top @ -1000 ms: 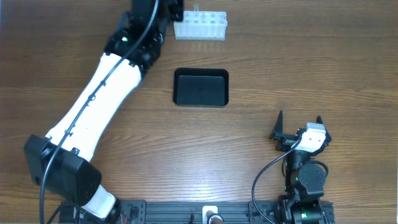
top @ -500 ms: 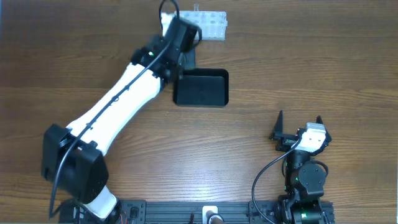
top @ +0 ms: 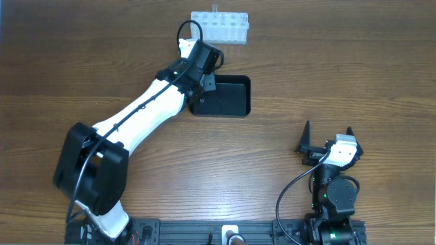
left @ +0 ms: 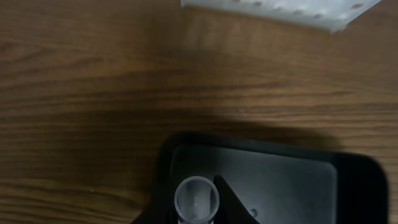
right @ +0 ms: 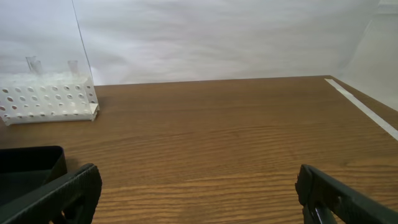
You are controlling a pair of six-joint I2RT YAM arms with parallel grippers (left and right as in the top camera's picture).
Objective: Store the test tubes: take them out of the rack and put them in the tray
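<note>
I am pinching a test tube (left: 196, 199) in my left claw (top: 206, 85), holding it over one end of the tray (left: 280, 186) so it lands inside.

Wooden table (top: 354, 68), white backdrop (right: 217, 37)

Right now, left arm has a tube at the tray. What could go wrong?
1. The test tube, held upright in the left gripper, sits close to the tray at its left wall; released here it may clip the rim and roll onto the table.
2. Dropped end-on, it could bounce or crack.
</note>
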